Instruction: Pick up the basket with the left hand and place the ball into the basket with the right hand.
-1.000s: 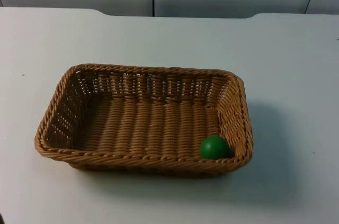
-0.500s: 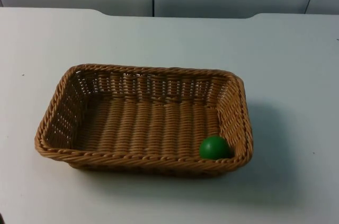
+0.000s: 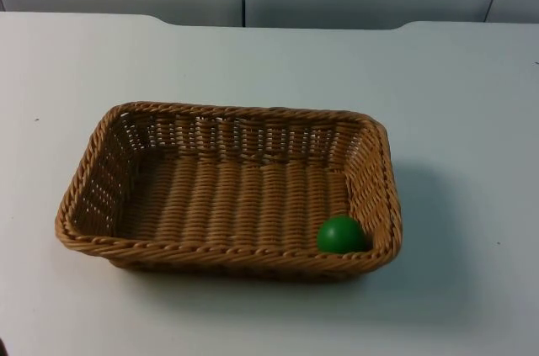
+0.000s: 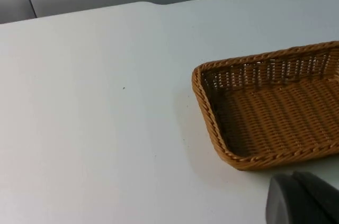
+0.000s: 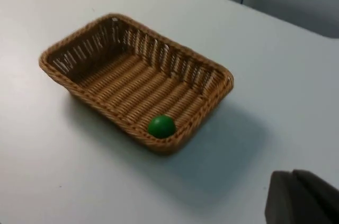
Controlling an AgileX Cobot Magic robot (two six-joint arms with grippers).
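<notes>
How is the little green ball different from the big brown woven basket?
The green ball is round, smooth and small; the brown woven wicker basket is rectangular, ribbed and far larger. The ball is solid green, the basket tan with gaps in its walls. The ball lies inside the basket, in a corner; the basket sits on the white table. Neither is held.

A rectangular basket (image 3: pixel 227 192) of brown woven wicker sits flat and upright on the white table, its long sides running across the top view; its walls slope outward to a braided rim; a small, smooth green ball (image 3: pixel 341 235) lies inside it, on the woven floor, tucked into the near right corner against the walls.
</notes>
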